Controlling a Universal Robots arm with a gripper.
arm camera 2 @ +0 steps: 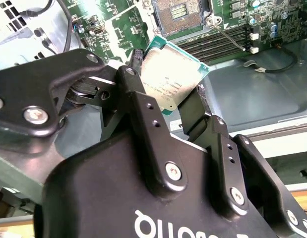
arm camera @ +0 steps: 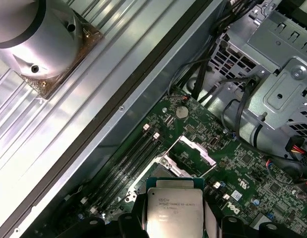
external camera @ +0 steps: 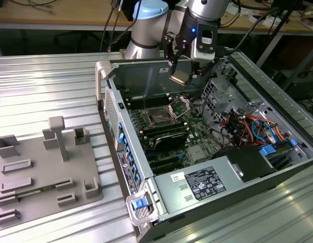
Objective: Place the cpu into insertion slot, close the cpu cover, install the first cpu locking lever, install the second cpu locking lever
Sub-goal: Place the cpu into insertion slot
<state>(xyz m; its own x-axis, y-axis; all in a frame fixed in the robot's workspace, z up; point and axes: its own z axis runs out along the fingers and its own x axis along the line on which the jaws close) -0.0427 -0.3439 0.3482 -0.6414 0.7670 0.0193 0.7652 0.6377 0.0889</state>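
Seen from the room, the arm comes in over the far wall of the open computer case. Its wrist is turned down so that the gripper points at the motherboard. The gripper hangs in the air above the board, touching nothing in the case. Its two black fingers are drawn in narrow and clamp the cpu by two opposite edges.

The cpu is up off the board, above the raised cpu cover and a little past it, apart from the insertion slot. It is not level. In the exterior view it sits tilted between the fingers, with one free edge lower than the other and a pale gold face turned to that camera. In the second wrist view its silvery face looks back up at the wrist, with a green rim showing around it. The chip is close to square, so I can pick out no long axis.

Below it the slot lies open, dark inside its metal rim. The cover stands up on its hinge, its square cut-out plain in the first wrist view. A thin wire locking lever slants beside the socket, over the long black memory slots. The case lies on its side on a ribbed metal table. A grey tray sits on the table at the exterior view's left.
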